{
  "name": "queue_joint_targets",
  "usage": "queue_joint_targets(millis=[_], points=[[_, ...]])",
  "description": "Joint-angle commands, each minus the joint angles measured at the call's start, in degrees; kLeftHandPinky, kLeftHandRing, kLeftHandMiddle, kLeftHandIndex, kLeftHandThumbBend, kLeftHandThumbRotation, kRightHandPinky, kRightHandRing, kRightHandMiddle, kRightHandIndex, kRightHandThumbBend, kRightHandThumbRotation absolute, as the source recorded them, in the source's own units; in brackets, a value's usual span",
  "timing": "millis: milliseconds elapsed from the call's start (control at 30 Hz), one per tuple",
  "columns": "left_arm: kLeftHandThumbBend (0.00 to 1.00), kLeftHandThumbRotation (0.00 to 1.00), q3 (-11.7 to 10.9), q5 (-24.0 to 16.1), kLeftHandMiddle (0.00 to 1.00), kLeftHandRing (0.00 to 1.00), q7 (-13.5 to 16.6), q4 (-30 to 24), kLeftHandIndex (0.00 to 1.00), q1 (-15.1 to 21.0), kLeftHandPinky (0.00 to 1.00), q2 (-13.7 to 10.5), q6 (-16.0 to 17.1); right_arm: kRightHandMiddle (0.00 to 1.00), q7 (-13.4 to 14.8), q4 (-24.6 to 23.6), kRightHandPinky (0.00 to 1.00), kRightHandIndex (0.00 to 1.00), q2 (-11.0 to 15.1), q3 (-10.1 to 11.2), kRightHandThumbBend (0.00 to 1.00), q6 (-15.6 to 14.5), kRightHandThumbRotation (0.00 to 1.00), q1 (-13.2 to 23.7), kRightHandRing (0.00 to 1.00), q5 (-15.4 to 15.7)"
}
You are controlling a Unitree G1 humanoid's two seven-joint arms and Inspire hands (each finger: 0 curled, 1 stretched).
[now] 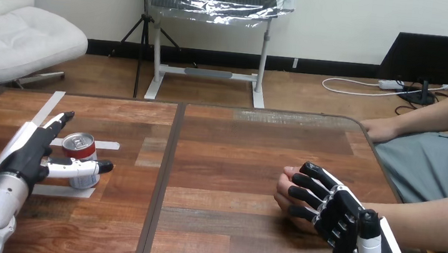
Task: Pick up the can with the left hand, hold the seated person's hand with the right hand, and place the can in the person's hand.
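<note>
The can [78, 146] is standing upright at about 9 o'clock on the bench [238, 147], well in from the near and far edges. The left hand [26, 159] is reaching in from 7 o'clock and sitting wide around it. Its straight fingers are pointing past the can's 9 o'clock side toward 1 o'clock, and its thumb is lying across the can's near face, hiding a band of the wall. Whether the thumb is pressing the can or only crossing in front of it is hard to make out. White tape strips [103, 145] are lying beside the can, partly covered by it and by the hand.

At about 4 o'clock the right hand [341, 217] is held in the air in front of the person's hand [282, 192], covering most of it; only a strip is peeking out at its 9 o'clock side. I cannot tell whether the right hand is gripping. The person's forearm [432, 214] is running off the right edge. The person's other hand [379, 128] is resting at the bench's 2 o'clock corner. Open wood is stretching between the can and the right hand.
</note>
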State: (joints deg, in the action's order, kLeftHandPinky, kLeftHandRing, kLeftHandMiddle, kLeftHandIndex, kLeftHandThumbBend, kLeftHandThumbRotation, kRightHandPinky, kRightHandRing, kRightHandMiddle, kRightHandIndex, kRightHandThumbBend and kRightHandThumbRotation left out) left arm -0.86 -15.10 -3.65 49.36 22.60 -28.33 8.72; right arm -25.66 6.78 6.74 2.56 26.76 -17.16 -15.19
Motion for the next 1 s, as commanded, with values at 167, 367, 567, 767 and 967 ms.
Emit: queue_joint_targets(millis=[167, 367, 567, 767, 967], points=[[0.81, 0.26, 0.65, -0.21, 0.95, 0.95, 0.36, 0.09, 0.94, 4.49, 0.92, -0.81, -0.42, 0.83, -0.19, -0.43, 0.75, 0.85, -0.21, 0.41, 1.0, 1.59, 0.98, 3.63, 0.82, -0.53], [0.78, 0.24, 0.7, -0.27, 0.94, 0.93, 0.62, 0.04, 0.93, 4.54, 0.87, -0.72, -0.76, 0.83, -0.42, -0.43, 0.75, 0.85, -0.29, 0.42, 0.99, 1.65, 0.97, 3.59, 0.82, -0.88], [0.77, 0.23, 1.02, -0.89, 0.92, 0.9, 1.1, -0.83, 0.91, 4.75, 0.82, -0.63, -3.15, 0.83, -0.43, -0.53, 0.74, 0.85, -0.37, 0.41, 0.99, 1.58, 0.97, 3.55, 0.82, -0.87], [0.75, 0.2, 1.07, -1.22, 0.89, 0.87, 1.61, -1.34, 0.89, 4.81, 0.78, -0.48, -4.38, 0.83, -0.2, -0.52, 0.74, 0.85, -0.37, 0.43, 0.99, 1.94, 0.97, 3.5, 0.82, -0.4], [0.72, 0.15, 1.0, -1.61, 0.85, 0.81, 2.57, -1.76, 0.86, 4.85, 0.73, -0.19, -5.23, 0.83, -0.26, -0.37, 0.75, 0.85, -0.4, 0.45, 0.99, 2.26, 0.98, 3.53, 0.82, -0.41]])
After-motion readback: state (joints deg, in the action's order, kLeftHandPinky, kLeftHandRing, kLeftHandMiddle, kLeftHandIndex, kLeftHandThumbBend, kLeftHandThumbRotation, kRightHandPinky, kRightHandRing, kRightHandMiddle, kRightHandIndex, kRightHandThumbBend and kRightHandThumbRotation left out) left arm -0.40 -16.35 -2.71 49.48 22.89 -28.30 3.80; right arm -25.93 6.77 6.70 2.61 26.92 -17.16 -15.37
